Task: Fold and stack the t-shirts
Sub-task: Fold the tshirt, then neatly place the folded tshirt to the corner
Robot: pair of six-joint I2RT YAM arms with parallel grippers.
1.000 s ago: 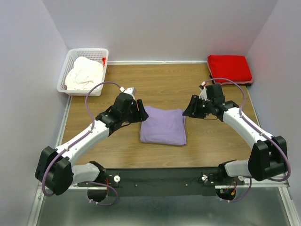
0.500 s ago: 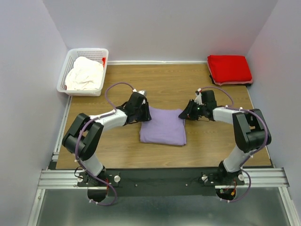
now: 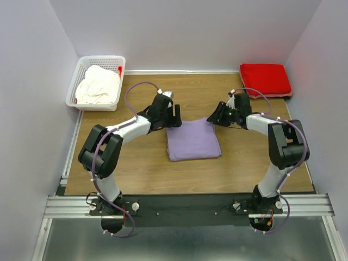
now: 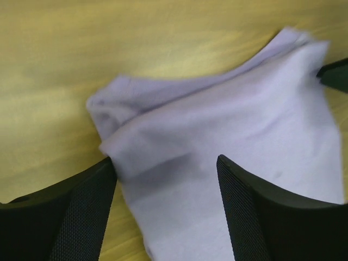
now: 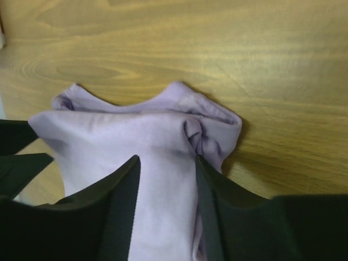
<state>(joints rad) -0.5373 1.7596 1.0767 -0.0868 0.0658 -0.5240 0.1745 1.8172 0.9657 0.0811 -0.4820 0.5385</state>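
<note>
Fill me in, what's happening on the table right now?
Both arms are working the folded lavender t-shirt in the middle of the table. The left gripper and right gripper each straddle a far corner of it, jaws apart with cloth between the fingers; whether either is pinching it isn't clear. A folded red t-shirt lies at the far right corner, and a crumpled cream-white t-shirt sits in the white basket at far left, not yet folded.

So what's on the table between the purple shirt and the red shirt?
Only bare wood and the right claw at the purple shirt's corner; the top view shows nothing else before the red shirt.
</note>
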